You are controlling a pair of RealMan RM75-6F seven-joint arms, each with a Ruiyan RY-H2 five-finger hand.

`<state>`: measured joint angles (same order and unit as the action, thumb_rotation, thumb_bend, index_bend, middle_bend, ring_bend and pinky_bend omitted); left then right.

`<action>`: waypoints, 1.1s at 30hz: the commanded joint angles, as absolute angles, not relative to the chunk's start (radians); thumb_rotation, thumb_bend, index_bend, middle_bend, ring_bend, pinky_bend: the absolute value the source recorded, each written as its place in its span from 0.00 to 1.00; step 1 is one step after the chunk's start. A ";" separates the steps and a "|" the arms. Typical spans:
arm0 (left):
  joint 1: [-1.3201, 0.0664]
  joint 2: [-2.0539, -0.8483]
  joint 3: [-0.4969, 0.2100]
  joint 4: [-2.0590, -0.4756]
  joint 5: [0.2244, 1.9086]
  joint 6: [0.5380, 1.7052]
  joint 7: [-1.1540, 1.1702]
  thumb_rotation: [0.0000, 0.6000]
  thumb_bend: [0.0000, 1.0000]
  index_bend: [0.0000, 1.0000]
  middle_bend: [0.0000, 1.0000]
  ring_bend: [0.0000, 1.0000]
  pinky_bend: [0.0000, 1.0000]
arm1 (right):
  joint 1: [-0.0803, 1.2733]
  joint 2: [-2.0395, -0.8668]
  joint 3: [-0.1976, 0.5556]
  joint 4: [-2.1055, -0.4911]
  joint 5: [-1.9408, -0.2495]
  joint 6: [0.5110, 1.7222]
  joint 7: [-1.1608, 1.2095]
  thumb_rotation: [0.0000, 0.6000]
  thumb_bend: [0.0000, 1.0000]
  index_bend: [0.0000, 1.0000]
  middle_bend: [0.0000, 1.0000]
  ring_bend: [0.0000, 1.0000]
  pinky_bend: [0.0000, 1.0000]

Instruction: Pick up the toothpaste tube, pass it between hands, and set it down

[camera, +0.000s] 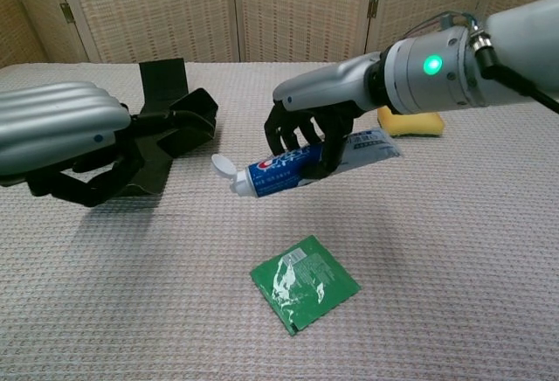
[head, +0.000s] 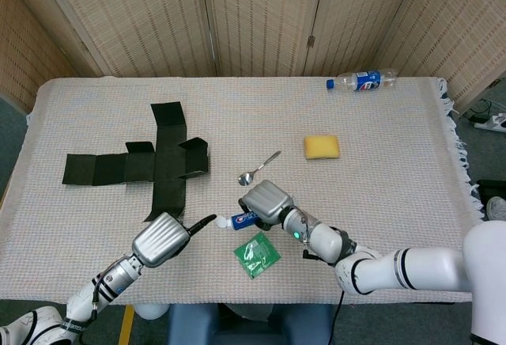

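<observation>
Blue-and-white tube (camera: 306, 164) is held above the cloth by the right hand (camera: 316, 129), cap toward the empty left hand's outstretched index finger nearby; pickup is done, while handover and set-down remain.

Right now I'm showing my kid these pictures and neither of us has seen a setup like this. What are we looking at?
It is a two-armed robot with mechanical hands at a cloth-covered table. One camera looks down from its head, the other forward from its chest. The right hand holds a toothpaste tube in the air, cap toward the left hand, which holds nothing. On the table lie a green packet, spoon, yellow sponge, flattened black box and plastic bottle.
</observation>
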<state>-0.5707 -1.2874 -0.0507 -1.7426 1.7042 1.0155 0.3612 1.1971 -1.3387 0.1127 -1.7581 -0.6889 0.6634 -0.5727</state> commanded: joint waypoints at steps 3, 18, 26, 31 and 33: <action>-0.582 -1.303 -0.042 -1.749 1.682 0.998 0.390 1.00 0.80 0.12 0.84 0.83 0.71 | 1.206 -1.347 0.106 -1.756 -0.698 0.678 -0.552 1.00 1.00 0.70 0.65 0.62 0.56; -0.576 -1.309 -0.014 -1.737 1.621 0.999 0.422 1.00 0.80 0.13 0.84 0.83 0.71 | 1.170 -1.355 0.102 -1.746 -0.807 0.714 -0.438 1.00 1.00 0.72 0.65 0.62 0.56; -0.571 -1.315 -0.006 -1.736 1.600 1.015 0.378 1.00 0.80 0.10 0.84 0.82 0.71 | 1.106 -1.387 0.128 -1.719 -0.930 0.767 -0.322 1.00 1.00 0.73 0.66 0.63 0.57; -0.556 -1.294 -0.011 -1.753 1.573 1.044 0.274 1.00 0.76 0.04 0.76 0.73 0.71 | 1.057 -1.412 0.138 -1.691 -1.011 0.801 -0.232 1.00 1.00 0.73 0.66 0.63 0.57; -0.541 -1.285 -0.017 -1.755 1.566 1.075 0.221 1.00 0.67 0.01 0.66 0.65 0.71 | 1.038 -1.417 0.141 -1.683 -1.036 0.812 -0.197 1.00 1.00 0.73 0.66 0.63 0.57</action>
